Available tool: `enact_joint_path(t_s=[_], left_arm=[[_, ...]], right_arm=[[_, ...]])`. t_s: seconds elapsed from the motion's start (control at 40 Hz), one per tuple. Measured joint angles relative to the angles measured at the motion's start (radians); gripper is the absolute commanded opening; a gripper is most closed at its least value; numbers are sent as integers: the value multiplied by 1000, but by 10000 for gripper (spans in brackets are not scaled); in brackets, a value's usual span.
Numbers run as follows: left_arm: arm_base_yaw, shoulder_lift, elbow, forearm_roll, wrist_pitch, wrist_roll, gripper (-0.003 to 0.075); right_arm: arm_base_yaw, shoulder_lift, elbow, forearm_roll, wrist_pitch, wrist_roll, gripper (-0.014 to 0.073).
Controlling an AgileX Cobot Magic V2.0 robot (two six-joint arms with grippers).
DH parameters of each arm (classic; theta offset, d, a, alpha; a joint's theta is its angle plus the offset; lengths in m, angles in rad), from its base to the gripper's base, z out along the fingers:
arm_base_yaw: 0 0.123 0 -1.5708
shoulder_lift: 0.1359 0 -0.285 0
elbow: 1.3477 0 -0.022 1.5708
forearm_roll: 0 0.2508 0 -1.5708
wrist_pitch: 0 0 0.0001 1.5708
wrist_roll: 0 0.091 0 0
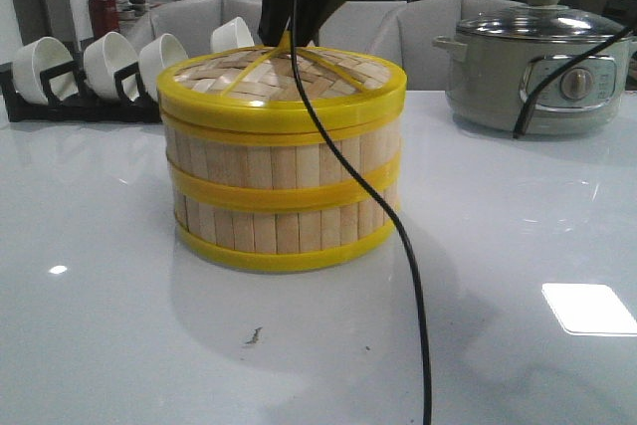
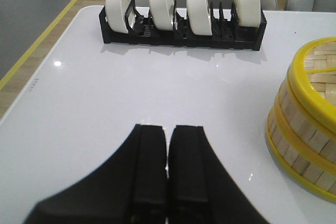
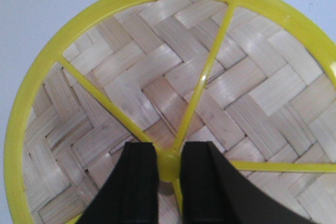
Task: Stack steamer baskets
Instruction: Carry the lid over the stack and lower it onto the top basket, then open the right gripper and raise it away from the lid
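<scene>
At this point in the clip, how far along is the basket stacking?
Nearly finished, it seems. Two steamer baskets sit one on the other, rims aligned, with the woven lid on top. The right gripper straddles the lid's yellow hub; whether it grips is unclear. The left gripper is shut, empty, over bare table. What seems left: pulling the right arm clear. No loose basket shows.

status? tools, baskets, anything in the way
Left tool shut, empty, over bare table beside the stack. Right tool at the lid hub, yellow knob between its fingers. Baskets stacked two high, lid on. Black cable hangs across the front.
</scene>
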Motion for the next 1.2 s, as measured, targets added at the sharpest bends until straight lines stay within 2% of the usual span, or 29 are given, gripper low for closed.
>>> enact_joint_path(t_s=[0.175, 0.275, 0.749, 1.024, 1.199], left_arm=[[0, 0, 0, 0, 0, 0, 85], [0, 0, 0, 0, 0, 0, 85], [0, 0, 0, 0, 0, 0, 85], [0, 0, 0, 0, 0, 0, 85], [0, 0, 0, 0, 0, 0, 85]], right_arm=[[0, 0, 0, 0, 0, 0, 287], [0, 0, 0, 2, 4, 0, 351], [-22, -41, -1, 2, 4, 0, 353], [-164, -190, 5, -9, 3, 0, 319], [-312, -340, 157, -11, -17, 0, 285]])
